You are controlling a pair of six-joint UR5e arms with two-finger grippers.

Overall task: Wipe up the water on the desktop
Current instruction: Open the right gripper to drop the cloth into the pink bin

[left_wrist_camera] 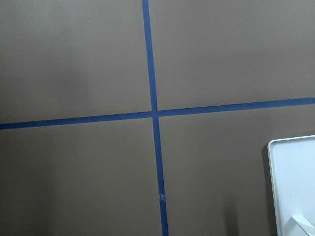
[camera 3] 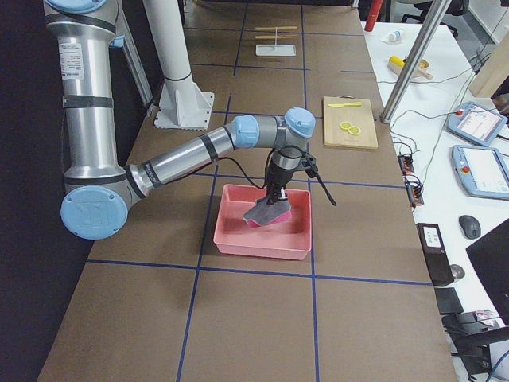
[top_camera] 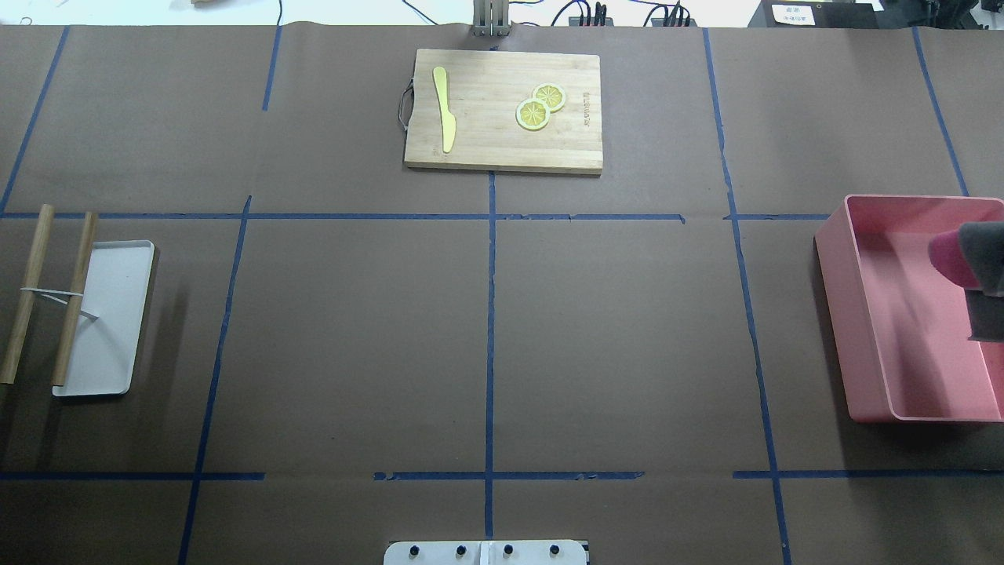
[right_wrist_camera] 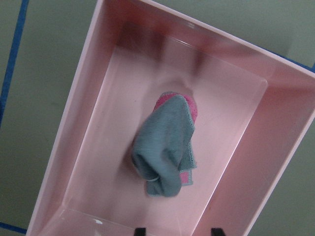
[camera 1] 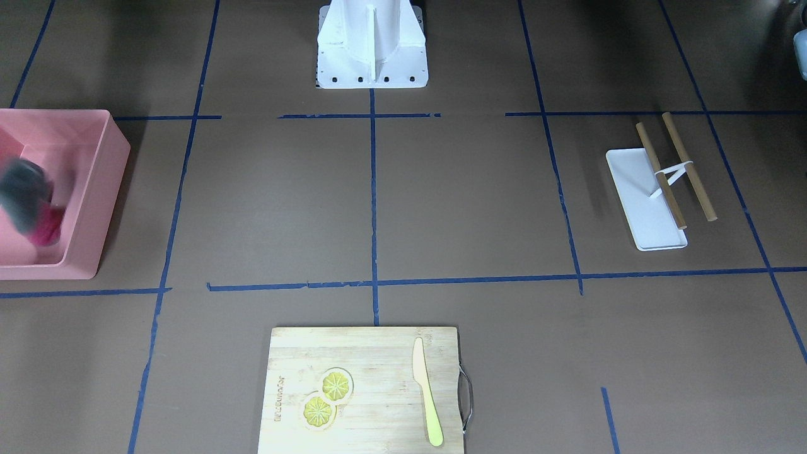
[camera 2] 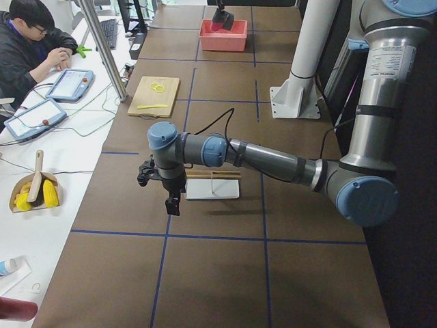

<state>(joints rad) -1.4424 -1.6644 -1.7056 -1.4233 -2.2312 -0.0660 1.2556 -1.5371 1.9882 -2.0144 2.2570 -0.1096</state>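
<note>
The desktop (top_camera: 353,337) is dark brown with blue tape lines; no water shows on it in any view. A grey-and-magenta cloth (right_wrist_camera: 165,147) is inside the pink bin (right_wrist_camera: 74,128) at the table's right end. My right gripper (right_wrist_camera: 178,230) hangs over that bin, partly open, its fingertips (right_wrist_camera: 141,229) a little apart with the cloth beyond them, not between them. The cloth is above the bin floor, not resting on it. My left gripper (camera 2: 171,201) hovers over the desktop beside the white tray (camera 2: 213,188); I cannot tell whether it is open or shut.
A bamboo cutting board (top_camera: 502,149) at the far middle carries a yellow knife (top_camera: 445,110) and lemon slices (top_camera: 540,106). Two wooden sticks (top_camera: 27,290) lie by the white tray (top_camera: 110,314). A person (camera 2: 34,41) sits at the side table.
</note>
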